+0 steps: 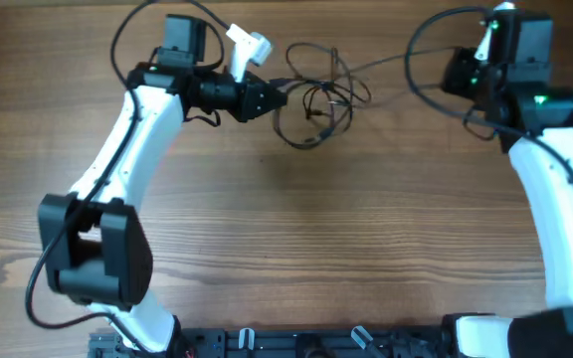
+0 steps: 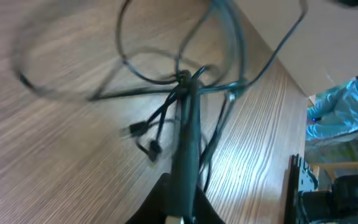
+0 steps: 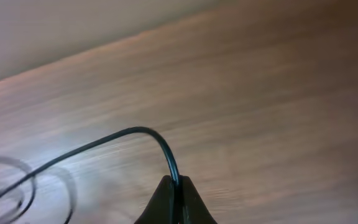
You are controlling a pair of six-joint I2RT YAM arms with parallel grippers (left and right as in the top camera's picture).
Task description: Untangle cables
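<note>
I see a wood-grain table [image 1: 296, 239] filling my overhead view, a pale wall [image 3: 73, 31] across the upper left of my right wrist view, and crumpled blue plastic [image 2: 347, 112] at the right edge of my left wrist view.

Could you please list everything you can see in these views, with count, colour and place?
cables: a few, exact count unclear, black, tangled at the table's far middle
plug ends: two, black, beside the tangle
table: one, brown wood, under everything
left arm: one, white and black, left side
right arm: one, white and black, right side
left gripper: one, black, shut on the cables
right gripper: one, black, shut on one strand
</note>
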